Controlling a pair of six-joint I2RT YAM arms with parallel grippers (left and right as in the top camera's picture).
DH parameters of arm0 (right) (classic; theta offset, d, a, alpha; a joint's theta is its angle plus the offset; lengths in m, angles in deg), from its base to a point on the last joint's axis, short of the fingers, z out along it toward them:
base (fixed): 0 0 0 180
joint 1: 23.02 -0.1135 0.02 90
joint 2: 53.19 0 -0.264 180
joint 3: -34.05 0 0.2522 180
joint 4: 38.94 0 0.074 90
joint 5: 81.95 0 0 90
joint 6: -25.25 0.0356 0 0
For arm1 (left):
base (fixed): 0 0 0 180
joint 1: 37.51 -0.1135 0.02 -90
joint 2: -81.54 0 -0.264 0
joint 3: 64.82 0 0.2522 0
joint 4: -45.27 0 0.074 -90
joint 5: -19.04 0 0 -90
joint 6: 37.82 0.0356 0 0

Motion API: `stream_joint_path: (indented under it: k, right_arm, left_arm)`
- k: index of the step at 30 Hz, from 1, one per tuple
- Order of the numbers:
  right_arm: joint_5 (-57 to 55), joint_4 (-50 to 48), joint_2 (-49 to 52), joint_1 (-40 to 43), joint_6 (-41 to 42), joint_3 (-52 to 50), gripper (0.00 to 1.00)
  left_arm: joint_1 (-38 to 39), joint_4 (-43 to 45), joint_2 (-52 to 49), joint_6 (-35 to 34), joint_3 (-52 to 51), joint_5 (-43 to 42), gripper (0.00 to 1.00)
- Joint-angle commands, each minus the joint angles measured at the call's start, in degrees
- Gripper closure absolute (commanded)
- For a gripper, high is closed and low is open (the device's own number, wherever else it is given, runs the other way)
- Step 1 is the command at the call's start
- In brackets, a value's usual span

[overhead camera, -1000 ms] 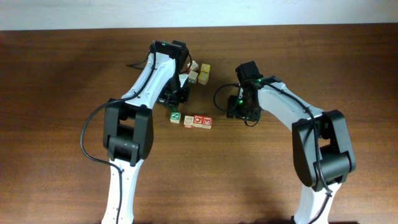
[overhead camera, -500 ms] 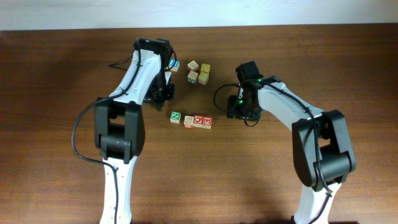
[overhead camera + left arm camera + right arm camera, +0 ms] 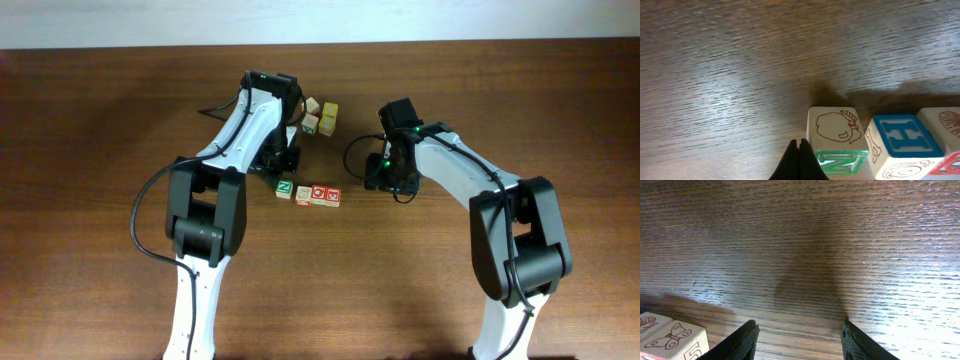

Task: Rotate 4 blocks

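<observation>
The row of four blocks [image 3: 309,192] lies near the middle of the table [image 3: 100,150], between the two arms. The green-lettered block [image 3: 284,187] is at the left end. The three red-printed blocks [image 3: 318,195] sit touching one another to its right. The green one is set slightly off the line of the other three, with a thin gap showing, which suggests it is the block being worked on.

The left tool [image 3: 799,159] has its fingers pressed together with nothing between them. The tips are right at that block's left edge, touching it or just beside it, and I cannot tell which. That looks like a nudge to slide the block right, toward the others, not a pick-up.

The right tool [image 3: 801,339] hovers over bare wood just right of the row. Its fingers are spread and hold nothing, and a corner of the row's end shows at the lower left of its camera.

How many blocks are already turned cannot be read from how they lie — there is no mark of a starting pose. My guess is that the green block is in hand and the three red ones may be left. A small cluster of loose cubes [image 3: 320,116] sits well behind the row and is not part of the job.
</observation>
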Motion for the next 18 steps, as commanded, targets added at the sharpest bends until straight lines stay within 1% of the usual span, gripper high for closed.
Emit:
stream_joint_path:
  k: [1,8,11,12,13,14,18]
  right_arm:
    - [-1.2,0.0,1.4,-0.4,-0.4,-1.9,0.45]
    - [-1.2,0.0,1.4,-0.4,-0.4,-1.9,0.45]
    - [-1.1,-0.1,1.4,-0.4,-0.4,-1.9,0.46]
    - [-0.7,0.1,1.4,-0.3,-0.9,-1.7,0.47]
    - [-0.5,1.0,1.2,-0.2,-1.1,-1.0,0.5]
    - [-0.5,2.6,0.8,-0.2,-1.2,0.1,0.52]
    - [-0.2,9.0,-5.0,-1.0,-2.3,5.4,0.52]
  left_arm:
    - [1.1,0.1,-0.7,-0.7,-0.4,-2.1,1.0]
    - [3.5,0.5,-0.7,-0.7,-0.4,-2.0,1.0]
    - [3.2,0.9,-0.7,-0.7,-0.4,-1.5,0.98]
    - [2.9,1.0,-0.7,-0.7,-0.3,-1.2,0.98]
    - [2.3,0.8,-0.7,-0.7,0.2,-0.7,0.99]
    - [1.6,0.2,-0.7,-0.7,1.0,0.0,0.99]
    - [-2.9,-5.5,-0.7,-0.7,11.1,0.7,1.0]
